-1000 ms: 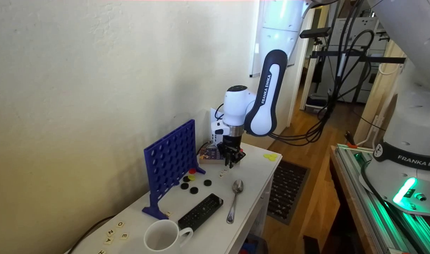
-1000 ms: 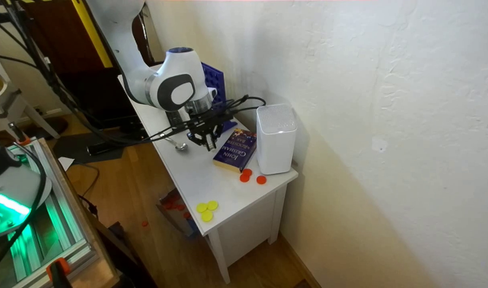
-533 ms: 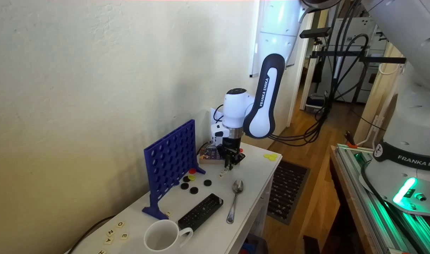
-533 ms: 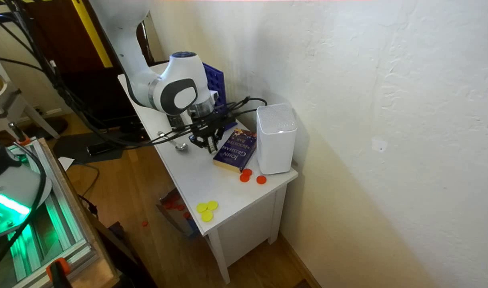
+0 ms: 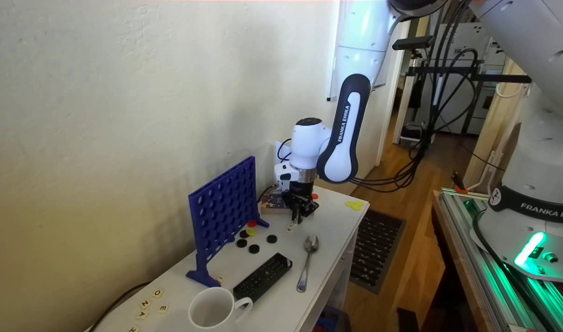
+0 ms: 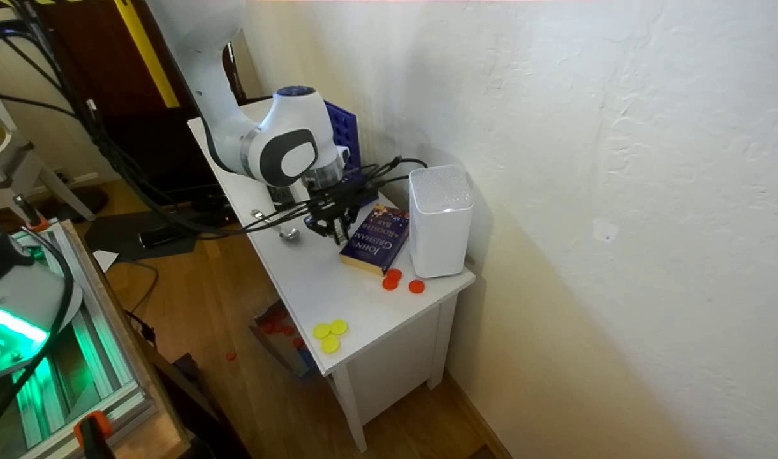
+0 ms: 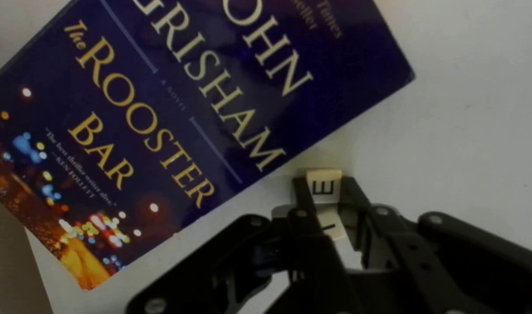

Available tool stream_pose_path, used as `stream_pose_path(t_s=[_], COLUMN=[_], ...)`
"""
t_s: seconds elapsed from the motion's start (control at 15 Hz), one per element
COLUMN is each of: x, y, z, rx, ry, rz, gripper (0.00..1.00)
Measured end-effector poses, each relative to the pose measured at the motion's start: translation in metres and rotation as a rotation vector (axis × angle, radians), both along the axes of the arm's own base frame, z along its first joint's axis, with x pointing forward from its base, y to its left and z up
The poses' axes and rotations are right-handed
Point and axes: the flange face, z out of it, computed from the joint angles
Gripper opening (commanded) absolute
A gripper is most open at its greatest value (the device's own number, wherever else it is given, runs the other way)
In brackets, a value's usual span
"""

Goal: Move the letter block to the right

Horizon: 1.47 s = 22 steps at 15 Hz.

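In the claw (image 7: 325,185), the E block (image 7: 324,190) is sitting face up, a finger flanking each side; the jaws are standing only about the block's width apart, so the claw is apparently gripping it by opposite edges, probably because a thin flat piece is offering nothing else to grab. Just wristward between the fingers, a second block (image 7: 332,224) is showing, mark partly covered; can't tell whether it is being pinched too or lying below. Can't tell either whether the E block is touching the table (image 6: 325,287) under the claw. Close beside the claw, the book (image 7: 179,122) is lying flat, its edge running slantwise near the E block, so it is probably limiting how far the claw is free to turn that way. Across the claw from the book, the spoon (image 5: 311,245) is lying near but apart, likely needing care if the move is going that way. Task-wise, the hold is looking set and is probably serving the shift right.
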Motion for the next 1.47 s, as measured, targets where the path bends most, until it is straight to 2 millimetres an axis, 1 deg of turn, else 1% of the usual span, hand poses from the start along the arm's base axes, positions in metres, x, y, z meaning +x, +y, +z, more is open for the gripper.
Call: stream_pose_path(t_s=[0.2,0.27,0.33,0.4,0.8,0.93,1.47], x=[0.0009,0.0008,0.0008,0.0006,0.0027,0.0033,0.0021], y=[-0.0015,-0.002,-0.0023,-0.0026,-0.0026,-0.0026,-0.001], z=[0.0001,0.0001,0.0001,-0.0001,-0.0019,-0.002,-0.0038], rx=[0.003,0.005,0.008,0.01,0.017,0.018,0.026], ry=[-0.002,-0.002,-0.002,-0.002,-0.004,-0.004,0.003], rz=[0.005,0.008,0.013,0.018,0.039,0.046,0.054], gripper=[0.05,0.46,0.48,0.54,0.97,1.0,1.0])
